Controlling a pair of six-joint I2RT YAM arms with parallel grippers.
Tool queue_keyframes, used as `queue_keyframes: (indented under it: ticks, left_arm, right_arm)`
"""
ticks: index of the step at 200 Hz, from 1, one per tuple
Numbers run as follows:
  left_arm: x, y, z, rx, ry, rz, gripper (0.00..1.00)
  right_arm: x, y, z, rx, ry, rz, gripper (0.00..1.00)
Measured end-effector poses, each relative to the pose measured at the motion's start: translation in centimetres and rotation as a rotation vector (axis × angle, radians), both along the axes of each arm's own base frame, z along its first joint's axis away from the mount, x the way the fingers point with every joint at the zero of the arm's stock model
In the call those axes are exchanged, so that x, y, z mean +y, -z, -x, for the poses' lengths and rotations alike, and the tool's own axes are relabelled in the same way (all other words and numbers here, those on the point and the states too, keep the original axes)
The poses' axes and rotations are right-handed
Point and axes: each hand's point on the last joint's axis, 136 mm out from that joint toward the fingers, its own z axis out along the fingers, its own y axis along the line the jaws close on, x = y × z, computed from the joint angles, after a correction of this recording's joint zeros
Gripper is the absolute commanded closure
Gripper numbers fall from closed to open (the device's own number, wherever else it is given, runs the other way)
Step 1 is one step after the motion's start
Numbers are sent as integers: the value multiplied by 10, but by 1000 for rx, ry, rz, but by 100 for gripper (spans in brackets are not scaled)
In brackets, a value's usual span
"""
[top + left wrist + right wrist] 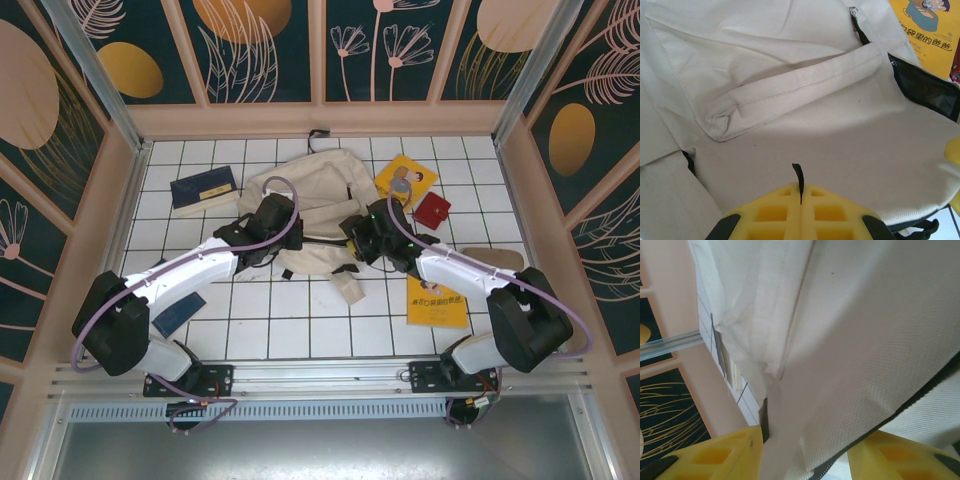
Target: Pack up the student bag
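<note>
Student bag (310, 205) lies centre of tabletop (300, 330). Book (203, 190) to its left. Second book (418, 172) behind-right, pouch (432, 210) just beside it. Booklet (437, 300) front-right, apart from bag.

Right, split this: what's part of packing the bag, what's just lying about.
In hand: student bag; left claw, shut on its black tab; right claw, open astride its fabric.
Lying about: navy book, far yellow book, red pouch, near yellow book.

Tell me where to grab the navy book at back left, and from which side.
I'd grip the navy book across its short width, straight down from above: it lies flat, both long edges look free, only its right end nears the student bag.
</note>
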Motion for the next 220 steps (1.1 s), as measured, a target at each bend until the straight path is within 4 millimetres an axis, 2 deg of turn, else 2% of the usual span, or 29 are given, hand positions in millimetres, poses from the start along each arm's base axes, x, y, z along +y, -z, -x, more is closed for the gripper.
queue_keyframes:
  ticks: [44,86,104,141,189,220]
  left_arm:
    - [0,0,0,0,0,0,100]
    - [1,0,0,-2,-3,-2,100]
    - [2,0,-1,-5,-8,-5,100]
    - [13,2,-1,-23,-47,-34,100]
    - [32,9,0,-30,-107,-101,100]
    - [34,16,-5,-20,-123,-132,100]
  right_arm:
    - [10,-8,-5,-30,-26,-40,65]
    - [24,9,0,48,-63,-88,66]
    - [26,14,2,74,-68,-97,73]
    - [26,15,4,93,-61,-101,97]
    - [23,26,11,108,-84,-57,100]
    - [16,45,25,141,-102,-24,100]
